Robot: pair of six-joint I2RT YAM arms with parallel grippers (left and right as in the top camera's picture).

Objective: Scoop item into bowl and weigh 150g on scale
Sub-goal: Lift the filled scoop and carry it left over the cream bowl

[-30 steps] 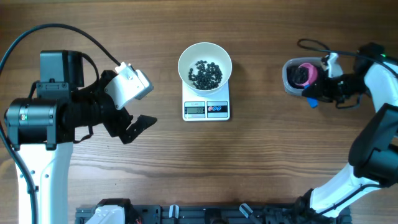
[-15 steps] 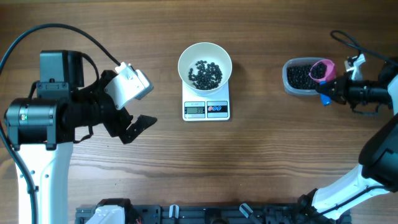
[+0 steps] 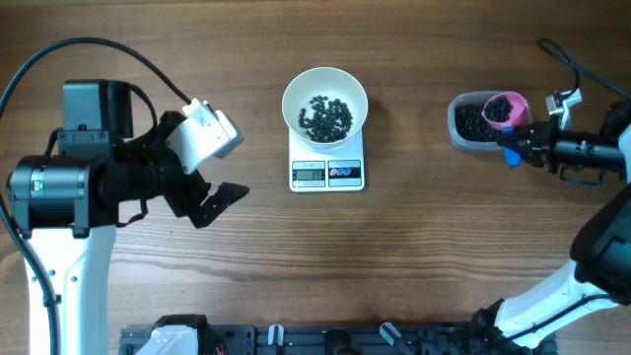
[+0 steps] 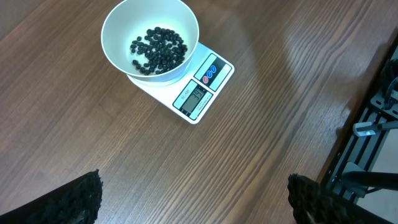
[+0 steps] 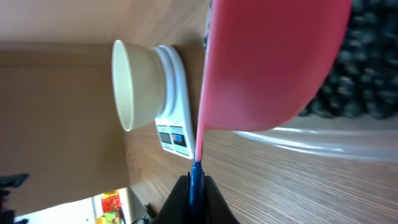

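Note:
The white bowl [image 3: 296, 87] sits on the scale [image 3: 326, 175] at the table's middle back, with a small heap of black beads, the item [image 3: 326, 118], inside. More of the beads fill a clear tub [image 3: 455, 124] at the right. My right gripper [image 3: 525, 146] is shut on the blue handle [image 5: 196, 176] of a pink scoop [image 3: 505, 108], whose cup hangs over the tub's right end with dark beads in it. My left gripper [image 4: 194, 196] is open over bare wood left of the scale, and nothing lies between its fingertips [image 4: 84, 199].
The scale's display and buttons [image 4: 200, 92] face the table's front. A black cable [image 3: 577, 69] loops near the right arm at the back right. A dark rail [image 3: 335, 340] runs along the front edge. Bare wood lies between scale and tub.
The right gripper has lifted the scoop from deep in the tub to above its right end, and the arm has swung outwards. The left arm, bowl and scale have not moved.

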